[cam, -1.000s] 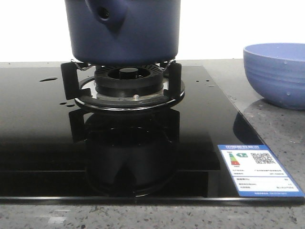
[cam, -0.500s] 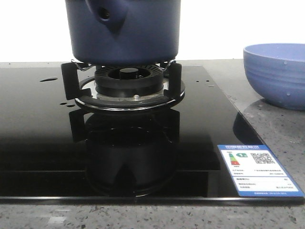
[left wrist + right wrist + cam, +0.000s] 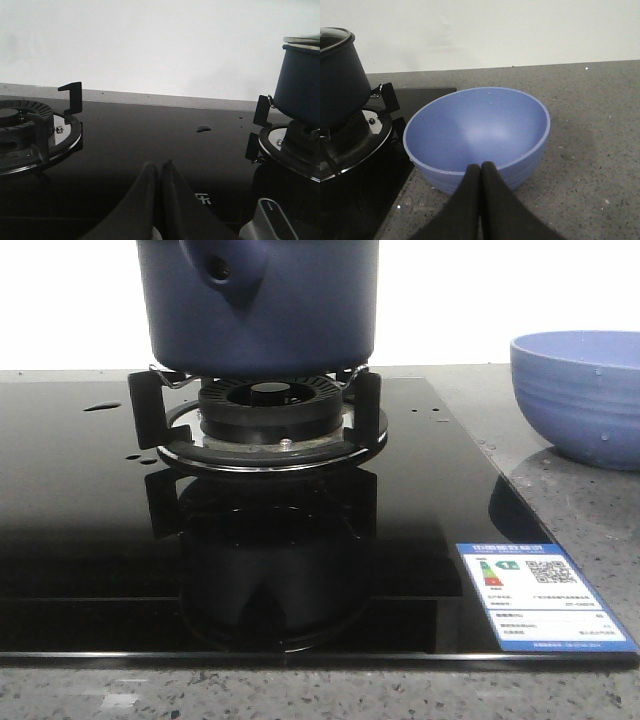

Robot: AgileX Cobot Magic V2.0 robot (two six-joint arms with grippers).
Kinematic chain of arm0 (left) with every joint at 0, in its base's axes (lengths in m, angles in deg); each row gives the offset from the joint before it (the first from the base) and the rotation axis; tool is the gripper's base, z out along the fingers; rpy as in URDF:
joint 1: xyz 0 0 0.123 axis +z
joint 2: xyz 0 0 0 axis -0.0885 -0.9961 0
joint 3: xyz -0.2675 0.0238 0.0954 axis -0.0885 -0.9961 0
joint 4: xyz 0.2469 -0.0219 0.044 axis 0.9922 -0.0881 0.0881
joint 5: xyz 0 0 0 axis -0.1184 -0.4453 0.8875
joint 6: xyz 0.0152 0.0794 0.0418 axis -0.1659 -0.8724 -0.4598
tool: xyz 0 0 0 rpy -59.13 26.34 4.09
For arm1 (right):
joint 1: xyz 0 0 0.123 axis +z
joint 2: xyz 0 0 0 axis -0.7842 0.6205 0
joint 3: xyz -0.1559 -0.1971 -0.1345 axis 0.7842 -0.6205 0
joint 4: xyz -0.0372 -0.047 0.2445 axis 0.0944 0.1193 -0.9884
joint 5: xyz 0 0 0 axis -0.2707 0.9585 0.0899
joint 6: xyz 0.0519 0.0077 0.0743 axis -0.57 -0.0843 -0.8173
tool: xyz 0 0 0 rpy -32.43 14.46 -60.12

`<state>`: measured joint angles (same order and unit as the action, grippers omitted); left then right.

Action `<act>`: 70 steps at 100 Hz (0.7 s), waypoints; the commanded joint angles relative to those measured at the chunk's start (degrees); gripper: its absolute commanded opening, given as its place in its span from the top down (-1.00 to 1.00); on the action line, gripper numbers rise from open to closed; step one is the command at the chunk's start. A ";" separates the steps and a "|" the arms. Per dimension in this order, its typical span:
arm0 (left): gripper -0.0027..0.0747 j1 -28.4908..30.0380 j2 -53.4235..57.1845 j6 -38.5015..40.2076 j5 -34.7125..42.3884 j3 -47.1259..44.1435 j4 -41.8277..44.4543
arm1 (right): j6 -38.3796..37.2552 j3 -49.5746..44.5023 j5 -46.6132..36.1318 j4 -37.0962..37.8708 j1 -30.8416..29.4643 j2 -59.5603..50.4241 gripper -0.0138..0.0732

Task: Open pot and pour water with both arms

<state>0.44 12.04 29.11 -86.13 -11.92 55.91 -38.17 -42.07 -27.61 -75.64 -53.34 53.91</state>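
Nothing changed over the last second: cooktop (image 3: 80, 540) dotted with droplets, lidded blue pot (image 3: 258, 305) on the far burner, bowl (image 3: 580, 395) right, left gripper (image 3: 159, 172) and right gripper (image 3: 481, 172) clenched, empty. Fits pouring pending or done.

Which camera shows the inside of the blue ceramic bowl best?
The right wrist view: it looks down into the blue ceramic bowl, which appears empty. The front view shows just its outer wall at the right edge.

Front view: low, close, facing pot (image 3: 258, 305) at 12 o'clock. Left wrist view low over hob, right one over counter at bowl; both share pot, burner (image 3: 268, 420).
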 commanded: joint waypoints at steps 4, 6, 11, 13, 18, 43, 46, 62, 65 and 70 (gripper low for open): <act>0.98 0.11 1.49 0.59 4.11 -1.89 -0.01 | 0.48 1.54 -3.19 -0.77 0.01 0.39 0.84; 0.98 0.11 1.49 0.59 4.11 -1.89 -0.01 | 0.48 1.54 -3.19 -0.77 0.01 0.39 0.84; 0.98 0.11 1.49 0.59 4.11 -1.89 -0.01 | 0.48 1.54 -3.76 -0.77 0.01 0.39 0.84; 0.98 0.11 1.49 0.59 4.11 -1.89 -0.01 | 0.48 1.54 -4.35 -0.77 0.01 0.39 0.84; 0.98 0.11 1.49 0.59 4.11 -1.89 -0.01 | 0.48 1.54 -6.12 -0.77 0.01 0.39 0.84; 0.98 0.11 1.49 0.59 4.11 -1.89 -0.01 | -8.33 0.13 -8.90 18.41 0.01 -0.86 0.84; 0.98 0.11 1.49 0.59 4.11 -1.89 -0.11 | -14.03 -1.13 -10.33 22.99 0.01 -1.55 0.84; 0.98 0.11 1.49 0.59 4.11 -1.89 -0.11 | -34.32 -10.17 -16.59 37.64 0.01 -7.86 0.84; 0.98 0.11 1.49 0.59 4.11 -1.89 -0.11 | -35.11 -11.63 -16.45 37.64 0.01 -9.20 0.84; 0.98 0.11 1.49 0.59 4.11 -1.89 -0.11 | -36.10 -14.06 -16.45 37.64 0.01 -11.60 0.84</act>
<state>0.44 12.04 29.11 -86.13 -11.92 55.91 -69.98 -54.29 -38.67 -40.83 -53.34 44.95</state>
